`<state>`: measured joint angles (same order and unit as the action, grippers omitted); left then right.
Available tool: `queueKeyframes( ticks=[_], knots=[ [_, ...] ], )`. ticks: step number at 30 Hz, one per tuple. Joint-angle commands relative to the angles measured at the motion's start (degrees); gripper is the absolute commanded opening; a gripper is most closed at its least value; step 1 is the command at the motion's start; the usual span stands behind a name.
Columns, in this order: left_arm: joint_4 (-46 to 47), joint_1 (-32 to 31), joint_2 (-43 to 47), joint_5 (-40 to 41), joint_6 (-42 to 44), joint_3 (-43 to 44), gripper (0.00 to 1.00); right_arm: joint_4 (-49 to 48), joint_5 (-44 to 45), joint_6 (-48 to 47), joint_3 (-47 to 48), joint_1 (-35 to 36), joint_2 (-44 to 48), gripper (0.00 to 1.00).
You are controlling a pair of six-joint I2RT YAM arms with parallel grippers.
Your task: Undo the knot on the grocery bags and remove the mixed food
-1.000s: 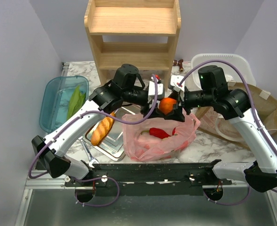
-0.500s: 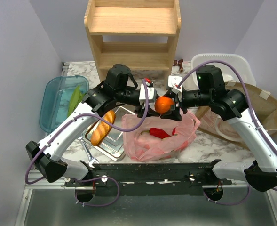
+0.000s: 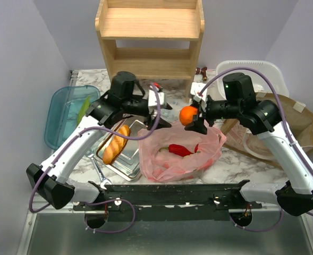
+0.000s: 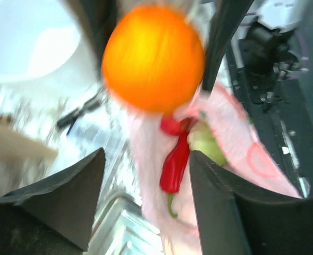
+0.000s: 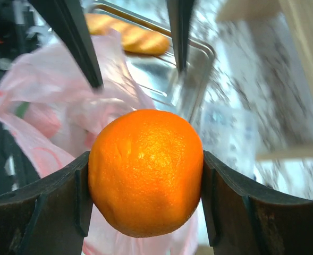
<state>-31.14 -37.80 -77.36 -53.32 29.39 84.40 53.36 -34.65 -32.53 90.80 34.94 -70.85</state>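
My right gripper point(image 3: 190, 117) point(image 5: 145, 156) is shut on an orange point(image 3: 187, 115) point(image 5: 145, 180) point(image 4: 152, 56), holding it in the air above the back rim of the pink grocery bag point(image 3: 180, 156) point(image 4: 236, 133) point(image 5: 50, 90). The bag's mouth gapes open and no knot is in view. Inside it lie a red pepper point(image 3: 180, 150) point(image 4: 176, 162) and a pale-green piece of the mixed food point(image 4: 206, 142). My left gripper point(image 3: 164, 118) point(image 4: 146, 159) hangs open and holds nothing, just left of the orange, over the bag's left edge.
A golden bread loaf point(image 3: 116, 144) point(image 5: 135, 34) lies on the steel tray point(image 3: 125, 166) point(image 5: 199, 58), left of the bag. A teal tub point(image 3: 60, 106) with green leaves is far left. Also here: a wooden shelf point(image 3: 151, 37) behind, a white basin point(image 3: 252, 69), a brown paper bag point(image 3: 289, 125).
My left gripper has drawn back to the left, away from the orange. The right gripper still holds the orange, at about the same height above the bag.
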Motion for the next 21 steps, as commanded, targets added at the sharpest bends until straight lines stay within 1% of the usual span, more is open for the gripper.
queueKeyframes(
  ticks=[1,4,6,9,11,12,14,15,18,21],
  knots=[
    [1.4,8.9,6.8,3.1,-9.1,-6.7,0.69,1.2,13.7,4.1,-0.9,-1.7,3.6,0.35],
    [4.9,9.6,10.2,8.3,-10.9,-10.8,0.71,-0.5,16.6,6.1,-1.4,-1.7,3.8,0.33],
    [6.1,9.8,11.7,9.5,-11.3,-12.9,0.73,-2.3,19.0,6.7,-1.4,-1.8,3.7,0.32],
    [5.2,9.7,12.0,10.1,-11.3,-13.6,0.74,-7.0,26.0,7.5,-0.1,-3.6,1.5,0.31],
    [4.5,9.7,11.6,9.8,-11.3,-13.4,0.75,-7.7,26.4,8.5,3.6,-8.5,-2.6,0.32],
    [4.1,9.6,11.5,9.7,-11.0,-13.1,0.75,-7.2,25.6,9.4,5.9,-12.3,-4.9,0.32],
    [2.4,9.0,11.0,10.2,-8.9,-12.2,0.76,-5.8,23.2,11.2,12.1,-19.4,-10.2,0.33],
    [0.9,8.4,10.8,10.6,-7.1,-11.7,0.76,-5.0,23.8,11.4,14.4,-22.0,-13.2,0.34],
    [-2.7,6.5,10.3,11.4,-1.5,-10.6,0.76,-5.1,27.3,9.5,19.7,-26.3,-19.9,0.35],
    [-7.8,3.1,9.3,11.9,5.1,-9.6,0.76,-6.6,31.3,9.2,24.2,-28.7,-26.0,0.36]
  ],
)
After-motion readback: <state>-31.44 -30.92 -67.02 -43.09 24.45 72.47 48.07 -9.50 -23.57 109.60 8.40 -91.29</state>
